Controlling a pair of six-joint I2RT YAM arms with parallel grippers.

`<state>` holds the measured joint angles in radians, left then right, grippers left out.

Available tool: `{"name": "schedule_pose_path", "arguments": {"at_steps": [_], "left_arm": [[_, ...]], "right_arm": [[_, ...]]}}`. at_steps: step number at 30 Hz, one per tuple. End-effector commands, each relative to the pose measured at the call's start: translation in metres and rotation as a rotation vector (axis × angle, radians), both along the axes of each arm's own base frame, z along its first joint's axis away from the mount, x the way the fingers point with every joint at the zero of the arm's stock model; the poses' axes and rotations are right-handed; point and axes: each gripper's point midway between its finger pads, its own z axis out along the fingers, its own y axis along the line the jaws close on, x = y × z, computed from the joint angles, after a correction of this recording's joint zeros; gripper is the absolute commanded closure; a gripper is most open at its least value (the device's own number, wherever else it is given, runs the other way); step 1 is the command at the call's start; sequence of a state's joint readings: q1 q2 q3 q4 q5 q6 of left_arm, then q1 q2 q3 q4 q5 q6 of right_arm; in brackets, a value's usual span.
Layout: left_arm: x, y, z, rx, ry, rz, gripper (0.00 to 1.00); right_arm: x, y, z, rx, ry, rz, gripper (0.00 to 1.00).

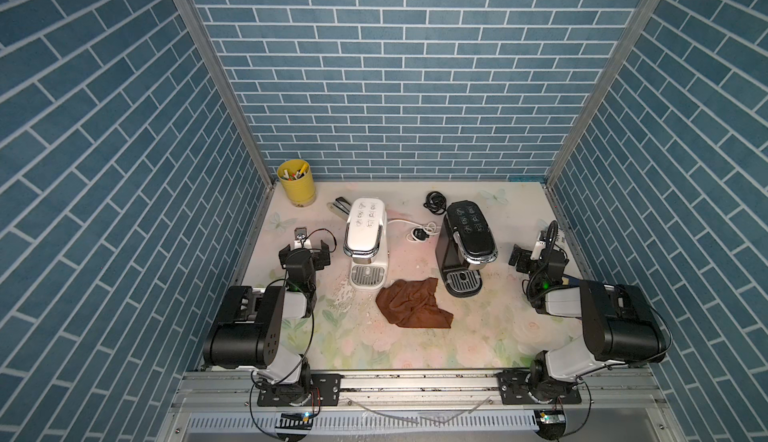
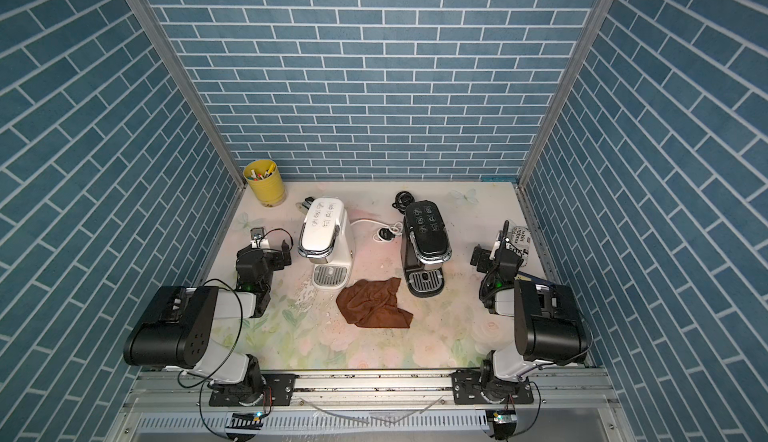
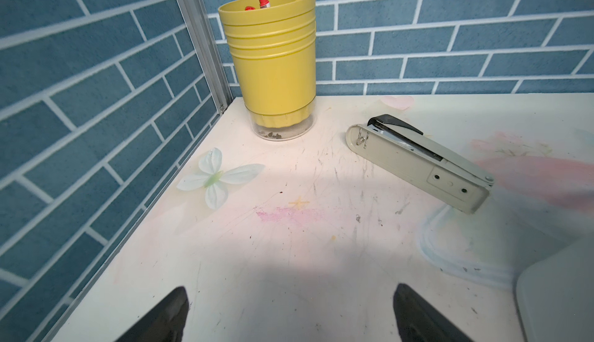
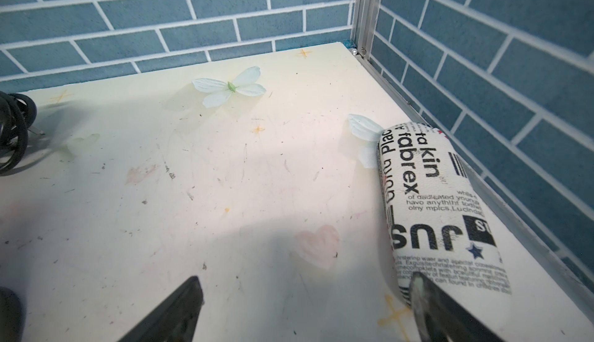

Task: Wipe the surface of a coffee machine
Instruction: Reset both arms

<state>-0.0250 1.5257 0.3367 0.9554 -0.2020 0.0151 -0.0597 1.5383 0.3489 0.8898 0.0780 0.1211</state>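
We see the left gripper [image 3: 291, 292] and right gripper [image 4: 305, 279] spread wide, holding nothing. The brown cloth [image 1: 413, 305] lies on the table [image 1: 415, 348] between the white coffee machine [image 1: 365, 232] and black coffee machine [image 1: 469, 232], apart from the 2 grippers.

I am holding my left claw [image 1: 304, 249] just beside the white coffee machine [image 1: 365, 236], with its fingers spread wide and nothing in them. My right claw [image 1: 536, 255] is hanging near the right wall, apart from the black coffee machine [image 1: 467, 240]. The brown cloth [image 1: 413, 305] is lying crumpled on the flowery table [image 1: 478, 344], in front of the two machines. A yellow cup [image 1: 297, 188] of pens is standing in the back left corner, with a stapler [image 1: 340, 207] lying near it. A white cord [image 1: 417, 230] is curling between the machines.
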Motion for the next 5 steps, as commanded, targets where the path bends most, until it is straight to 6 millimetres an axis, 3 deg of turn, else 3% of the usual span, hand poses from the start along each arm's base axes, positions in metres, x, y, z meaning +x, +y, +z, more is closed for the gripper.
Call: {"name": "schedule_pose_path", "arguments": {"at_steps": [1,5], "left_arm": [[0.0003,0.0006,0.0001,0.006,0.003,0.008,0.00],[0.0006,0.0007,0.0009,0.006,0.000,0.008,0.00]], "right_arm": [[0.0093,0.0018,0.0101,-0.035,-0.017,0.025,0.01],[0.0097,0.0010,0.0096,-0.038,-0.012,0.021,0.01]]}}
